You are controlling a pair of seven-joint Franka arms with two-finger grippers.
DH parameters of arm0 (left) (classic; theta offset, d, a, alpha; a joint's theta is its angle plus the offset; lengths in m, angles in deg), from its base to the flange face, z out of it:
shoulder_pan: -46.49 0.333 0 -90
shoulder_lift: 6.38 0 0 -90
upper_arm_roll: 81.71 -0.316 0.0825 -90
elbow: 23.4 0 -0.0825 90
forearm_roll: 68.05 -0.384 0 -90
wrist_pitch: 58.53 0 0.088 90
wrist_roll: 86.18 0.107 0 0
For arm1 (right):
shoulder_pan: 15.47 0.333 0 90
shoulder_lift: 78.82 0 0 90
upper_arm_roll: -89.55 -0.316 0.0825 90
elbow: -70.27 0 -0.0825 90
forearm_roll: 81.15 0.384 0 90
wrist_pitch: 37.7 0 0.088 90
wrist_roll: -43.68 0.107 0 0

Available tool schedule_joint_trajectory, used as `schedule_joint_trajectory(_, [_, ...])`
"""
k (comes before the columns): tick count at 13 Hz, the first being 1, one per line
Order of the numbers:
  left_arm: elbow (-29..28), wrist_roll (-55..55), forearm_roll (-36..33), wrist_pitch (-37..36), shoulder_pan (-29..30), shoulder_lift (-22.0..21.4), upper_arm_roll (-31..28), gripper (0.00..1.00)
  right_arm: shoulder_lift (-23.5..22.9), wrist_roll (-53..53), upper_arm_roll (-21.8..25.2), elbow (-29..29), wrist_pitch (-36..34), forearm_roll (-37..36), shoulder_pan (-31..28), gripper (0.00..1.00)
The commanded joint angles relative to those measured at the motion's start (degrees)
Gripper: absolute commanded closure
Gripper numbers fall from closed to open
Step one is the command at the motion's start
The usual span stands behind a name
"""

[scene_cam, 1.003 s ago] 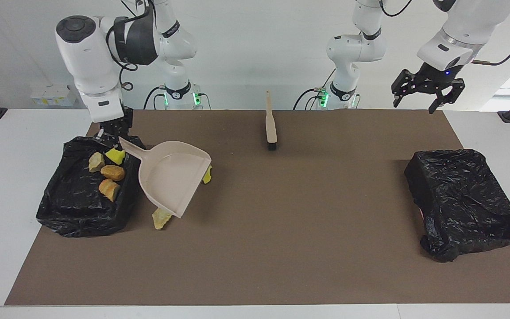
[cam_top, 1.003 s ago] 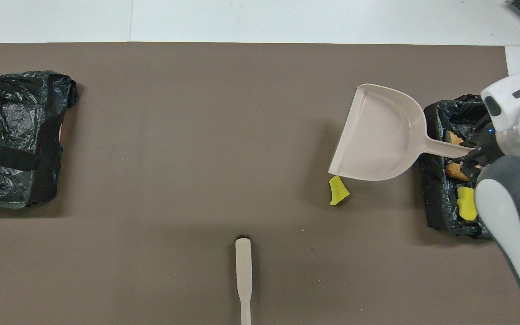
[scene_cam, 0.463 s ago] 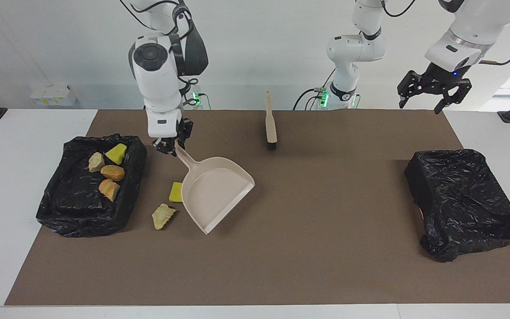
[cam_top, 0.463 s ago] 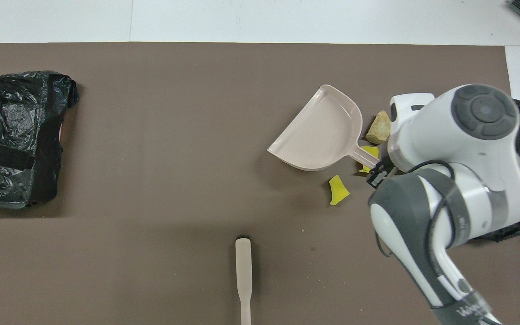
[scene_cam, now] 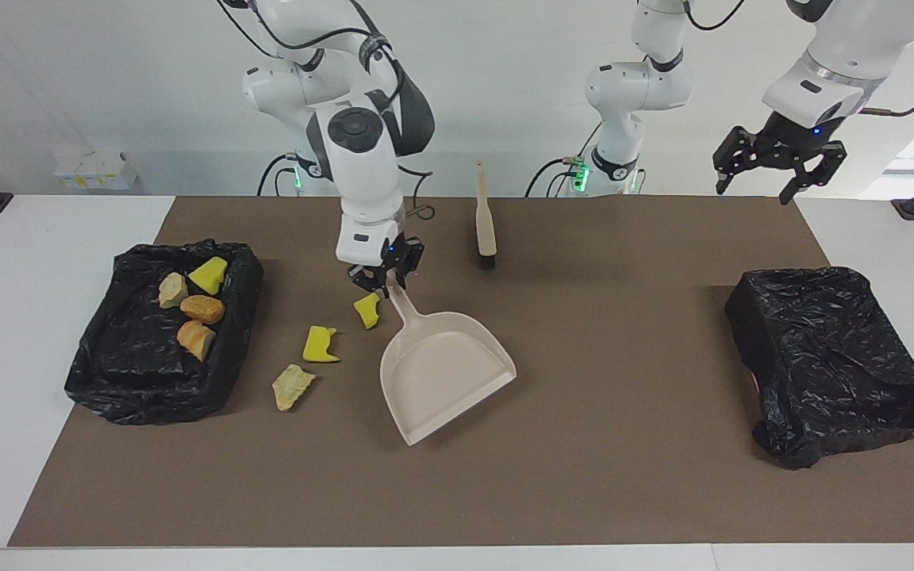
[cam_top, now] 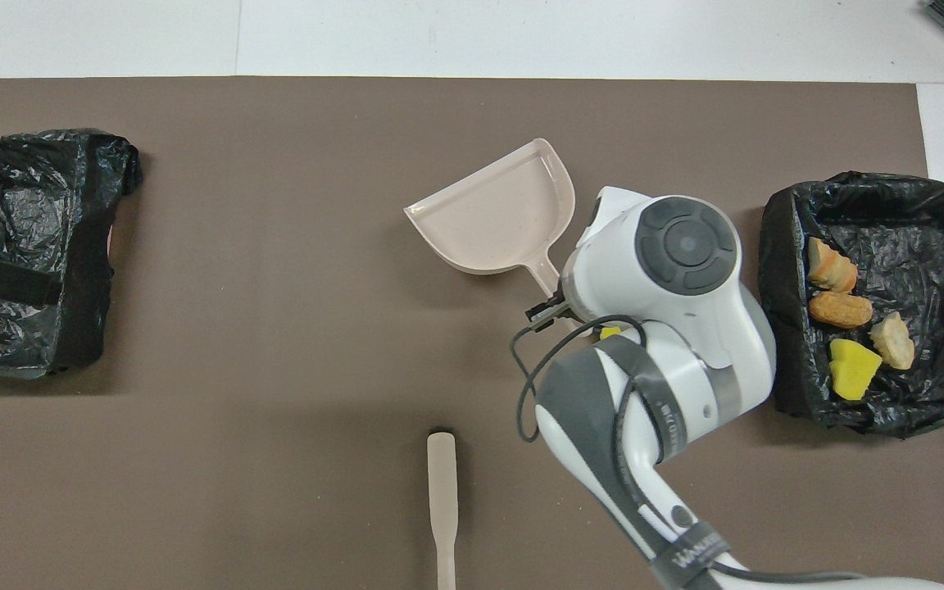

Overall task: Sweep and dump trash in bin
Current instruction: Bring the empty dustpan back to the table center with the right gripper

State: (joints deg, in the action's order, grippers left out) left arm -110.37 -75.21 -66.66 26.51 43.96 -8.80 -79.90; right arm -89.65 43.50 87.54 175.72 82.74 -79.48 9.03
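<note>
currently: right gripper (scene_cam: 384,285) clamped on dustpan (scene_cam: 445,371) handle, pan empty; left gripper (scene_cam: 774,162) spread, waiting above table corner. trash: four chunks in bin (scene_cam: 108,349), three (scene_cam: 320,346) loose on mat beside pan. best set pan lip flat facing them.

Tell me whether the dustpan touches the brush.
Apart. The facing view shows bare mat between the dustpan, held by its handle in the right gripper, and the brush, which lies nearer the robots.
</note>
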Motion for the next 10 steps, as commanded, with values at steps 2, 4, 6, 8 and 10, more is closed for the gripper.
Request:
schedule_joint_trajectory(2, [-1.3, 0.5, -1.0, 0.7, -0.1, -1.3, -0.3, 0.0, -6.8, 16.2, 0.3, -3.2, 6.6, 1.9, 6.2, 1.0])
schedule_joint_trajectory(4, [-1.3, 0.4, -1.0, 0.6, -0.9, -1.4, -1.4, 0.0, -11.1, 22.7, 0.3, -4.4, 11.0, 1.7, 9.6, 1.0])
schedule_joint_trajectory(6, [-1.8, 0.3, -1.0, 0.7, -4.6, -1.4, -5.6, 0.0, -13.0, 27.8, 0.3, -4.4, 14.5, 2.5, 10.2, 1.0])
schedule_joint_trajectory(8, [-2.1, 0.5, -1.0, 1.8, -5.9, -1.6, -7.1, 0.0, -13.0, 33.6, 0.3, -3.5, 14.7, 2.5, 10.8, 1.0])
schedule_joint_trajectory(10, [-1.3, 0.6, -2.5, 3.1, -7.6, 0.6, -7.2, 0.0, -12.4, 36.2, 0.3, -2.1, 14.6, 2.6, 11.1, 1.0])
